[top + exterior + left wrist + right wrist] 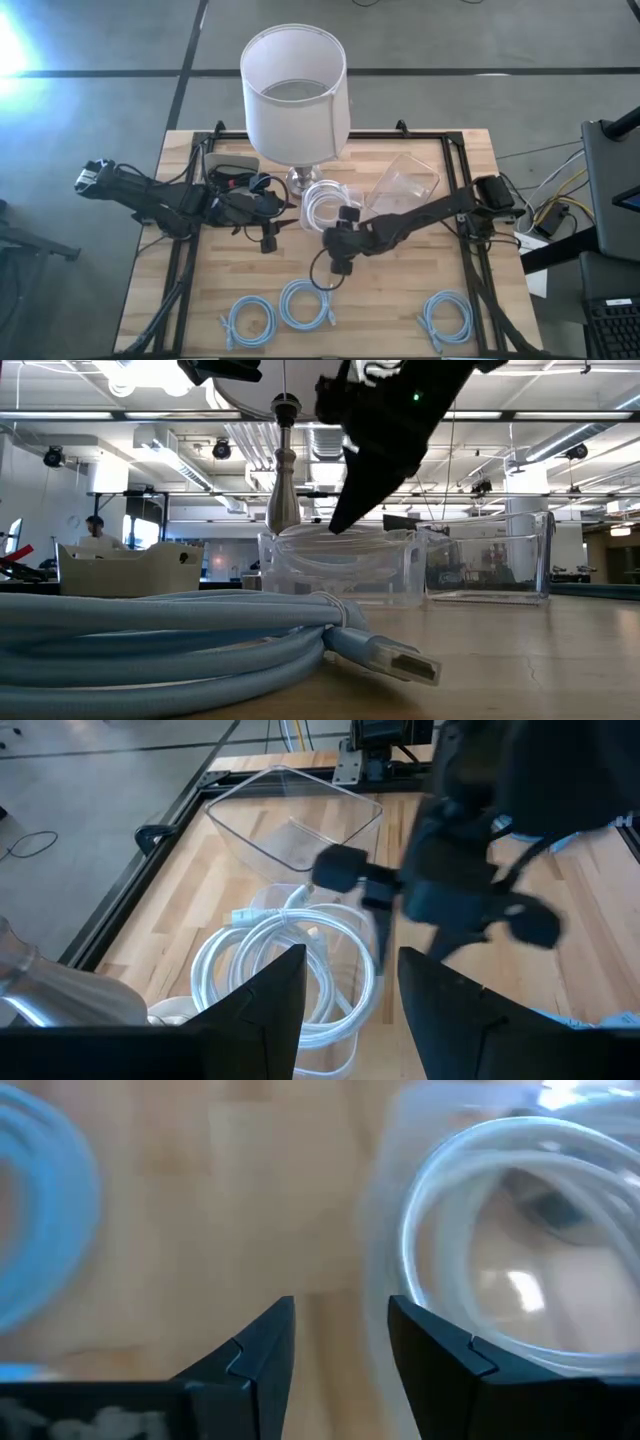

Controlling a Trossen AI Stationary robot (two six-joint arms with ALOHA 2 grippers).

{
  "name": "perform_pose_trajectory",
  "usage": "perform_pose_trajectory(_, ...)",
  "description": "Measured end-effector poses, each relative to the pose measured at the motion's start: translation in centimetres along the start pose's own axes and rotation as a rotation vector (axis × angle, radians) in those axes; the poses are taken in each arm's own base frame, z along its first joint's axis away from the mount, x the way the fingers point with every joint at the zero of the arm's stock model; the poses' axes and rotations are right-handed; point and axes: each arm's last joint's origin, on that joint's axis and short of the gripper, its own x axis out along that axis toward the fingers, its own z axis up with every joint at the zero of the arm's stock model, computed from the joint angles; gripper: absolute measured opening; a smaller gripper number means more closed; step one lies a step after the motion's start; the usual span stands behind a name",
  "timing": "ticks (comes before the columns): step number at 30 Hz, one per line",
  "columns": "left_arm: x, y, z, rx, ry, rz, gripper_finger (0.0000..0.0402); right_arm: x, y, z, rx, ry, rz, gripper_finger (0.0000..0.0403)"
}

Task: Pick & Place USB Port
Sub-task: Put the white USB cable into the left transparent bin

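Note:
A white cable coil [324, 203] lies inside a small clear container [262, 906] beside the lamp's base; it also shows in the right wrist view [500, 1240]. Three blue cable coils lie along the table's near side: left [249, 321], middle [307, 303], right [447, 315]. My left gripper [350, 995] hovers open just left of the white coil, pointing across it. My right gripper [340, 1335] is open and points down over bare wood [340, 262] between the white coil's container and the middle blue coil. Neither holds anything.
A tall lamp with a white shade [294, 90] stands at the table's far middle on a metal stem [285, 470]. An empty, larger clear container [405, 180] sits right of the coil. A blue cable's connector [400, 658] lies close to the low camera. A black frame rails the table's edges.

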Motion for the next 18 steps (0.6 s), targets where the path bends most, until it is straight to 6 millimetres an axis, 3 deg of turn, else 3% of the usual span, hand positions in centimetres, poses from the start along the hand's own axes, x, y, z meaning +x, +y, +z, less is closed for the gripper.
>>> perform_pose_trajectory(4,0.0,0.0,0.0,-0.001,0.000,0.000,0.0163,0.1,-0.5,-0.1,0.000,-0.032,-0.129,0.0149)
perform_pose_trajectory(11,0.0,0.0,0.0,-0.001,0.000,0.000,0.0163,0.0,-0.4,0.0,-0.006,-0.035,-0.109,0.0146)
perform_pose_trajectory(18,0.0,0.0,0.0,-0.001,0.000,0.000,0.0163,0.4,-1.6,0.1,-0.025,-0.028,-0.178,0.0146)
